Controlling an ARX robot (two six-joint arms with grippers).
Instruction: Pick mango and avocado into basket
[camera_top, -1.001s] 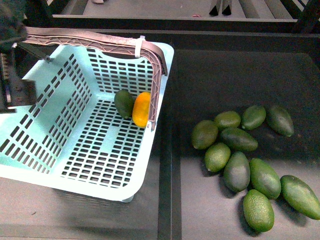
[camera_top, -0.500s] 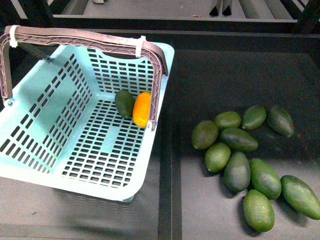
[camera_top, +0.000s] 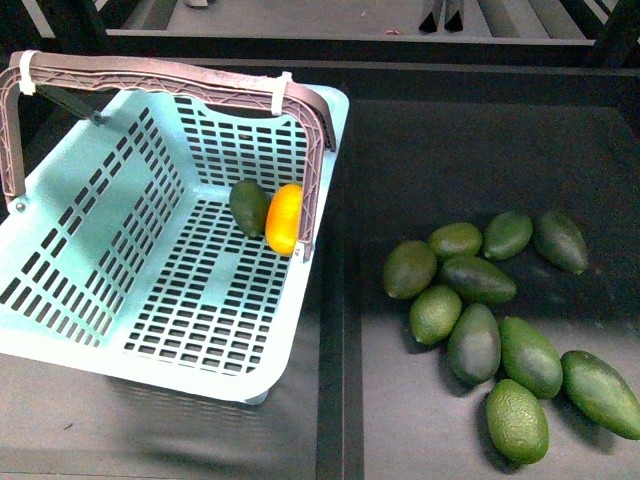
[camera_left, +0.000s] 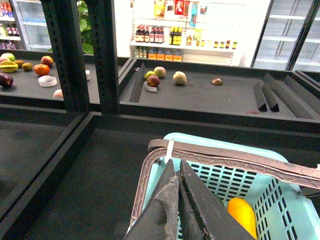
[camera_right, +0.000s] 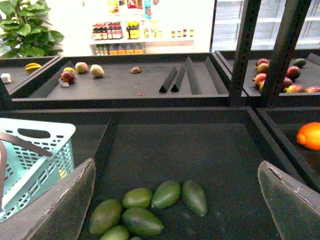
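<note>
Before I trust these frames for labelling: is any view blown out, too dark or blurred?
Front view: evenly lit and sharp; the mango and avocado in the basket read clearly, though the dark shelf swallows shadows. Left wrist view: bright shop background is overexposed; the shut left gripper is close and soft. Right wrist view: same blown-out background, open right gripper fingers blurred.
</note>
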